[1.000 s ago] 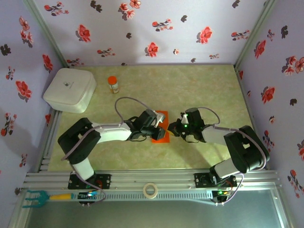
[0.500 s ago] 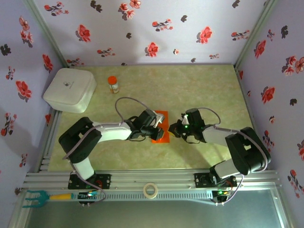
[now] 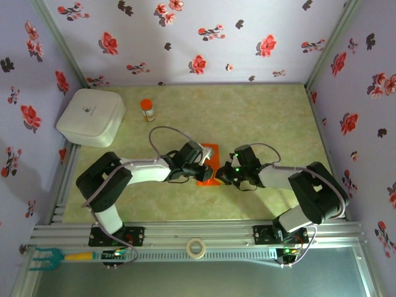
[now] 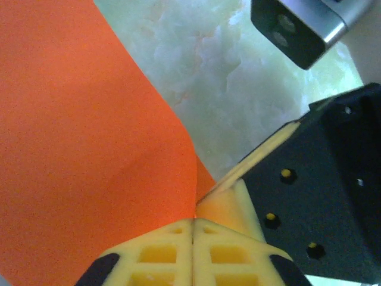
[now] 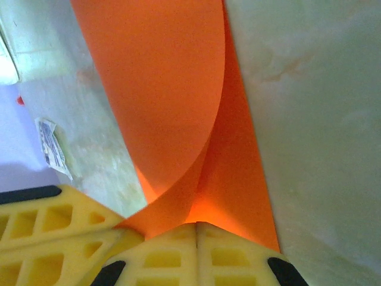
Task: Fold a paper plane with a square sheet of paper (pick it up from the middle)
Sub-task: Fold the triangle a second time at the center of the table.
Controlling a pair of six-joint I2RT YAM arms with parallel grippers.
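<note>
The square sheet of paper (image 3: 212,151) is bright orange and lies folded on the table between the two arms. My left gripper (image 3: 206,167) reaches over it from the left. In the left wrist view the left gripper (image 4: 193,220) has its jaws pressed together on the paper (image 4: 89,149) at an edge. My right gripper (image 3: 222,176) comes in from the right. In the right wrist view the right gripper (image 5: 196,225) is shut on the paper (image 5: 172,89), whose upper layer curls up and away from the lower one. The two grippers' fingertips almost touch.
A white lidded box (image 3: 91,116) sits at the back left, with a small orange-capped bottle (image 3: 147,110) beside it. A roll of tape (image 3: 196,247) rests on the front rail. Floral walls close in the table on three sides.
My right gripper has shifted slightly toward the front, still beside the left gripper at the paper's near right edge. The left gripper has hardly moved.
</note>
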